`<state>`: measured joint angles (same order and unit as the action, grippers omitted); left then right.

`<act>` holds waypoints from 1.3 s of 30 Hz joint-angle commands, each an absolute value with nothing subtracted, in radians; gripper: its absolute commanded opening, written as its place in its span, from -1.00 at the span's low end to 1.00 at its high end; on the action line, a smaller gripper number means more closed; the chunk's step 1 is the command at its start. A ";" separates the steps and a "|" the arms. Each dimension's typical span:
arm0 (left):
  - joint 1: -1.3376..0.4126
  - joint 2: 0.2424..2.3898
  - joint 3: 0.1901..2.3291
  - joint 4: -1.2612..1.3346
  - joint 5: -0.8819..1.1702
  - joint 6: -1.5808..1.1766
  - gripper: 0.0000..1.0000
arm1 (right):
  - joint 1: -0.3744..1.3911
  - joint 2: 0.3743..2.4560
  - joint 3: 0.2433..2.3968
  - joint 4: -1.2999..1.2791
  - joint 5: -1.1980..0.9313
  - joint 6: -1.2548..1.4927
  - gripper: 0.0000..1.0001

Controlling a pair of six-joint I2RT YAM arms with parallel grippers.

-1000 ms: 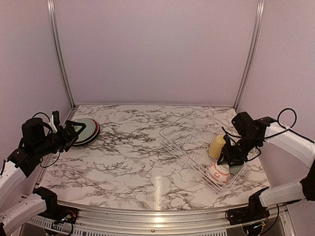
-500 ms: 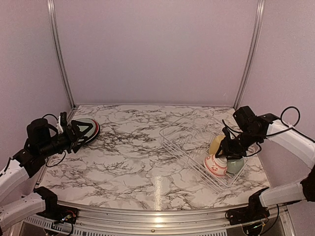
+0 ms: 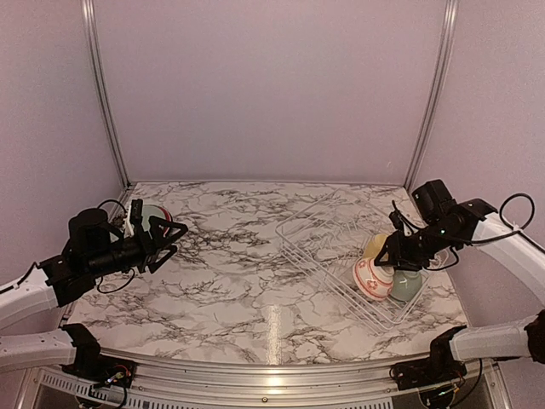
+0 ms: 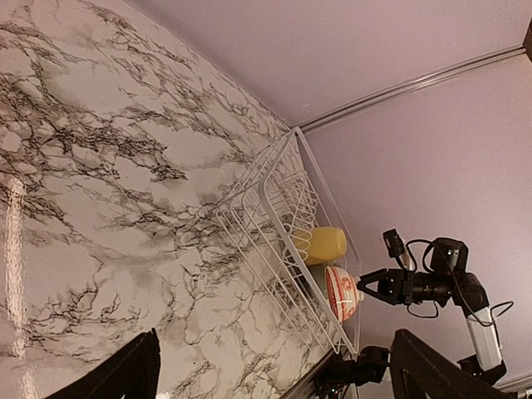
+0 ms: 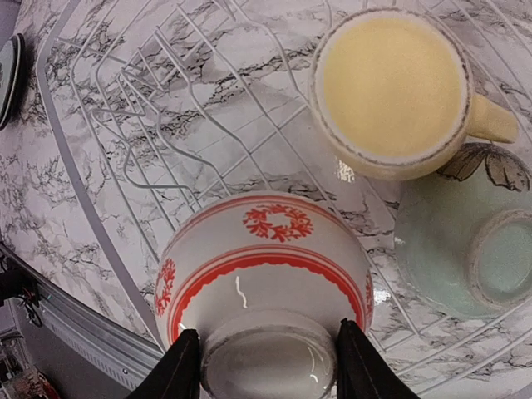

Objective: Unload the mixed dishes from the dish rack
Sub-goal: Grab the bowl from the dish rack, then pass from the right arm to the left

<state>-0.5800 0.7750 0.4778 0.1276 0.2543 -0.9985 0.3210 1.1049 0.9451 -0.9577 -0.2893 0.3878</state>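
Swung off the plates [image 3: 146,211] at the desk's left edge, the left tool [image 3: 173,241] gapes empty. Right tool [image 5: 268,366], far nearer, pinches the white-and-red patterned bowl [image 5: 266,266] by its foot, mouth away from it, at the dish rack's [image 3: 311,239] near-right end.

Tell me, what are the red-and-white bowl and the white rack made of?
The small white-and-red patterned bowl looks like glazed ceramic: glossy, with bright glints and painted red bands. The dish rack looks like thin bent metal wire under a smooth white coating, probably paint or plastic; the pictures cannot settle which.
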 commanded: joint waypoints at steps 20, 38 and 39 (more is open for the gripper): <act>-0.930 1.257 0.733 0.507 0.226 -0.971 0.89 | 0.317 0.994 1.010 -0.622 -0.326 0.449 -1.00; -0.931 1.333 0.768 0.702 0.232 -1.034 0.85 | 0.557 1.285 1.093 0.062 -0.591 0.713 -1.00; -0.929 1.322 0.764 0.692 0.217 -1.024 0.84 | 0.575 1.303 1.098 0.089 -0.599 0.727 -1.00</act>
<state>-0.9287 1.3533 0.7448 0.6880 0.2523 -1.0504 0.5159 1.2629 1.0351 -0.1490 -0.5327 0.6357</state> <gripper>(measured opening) 0.925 0.466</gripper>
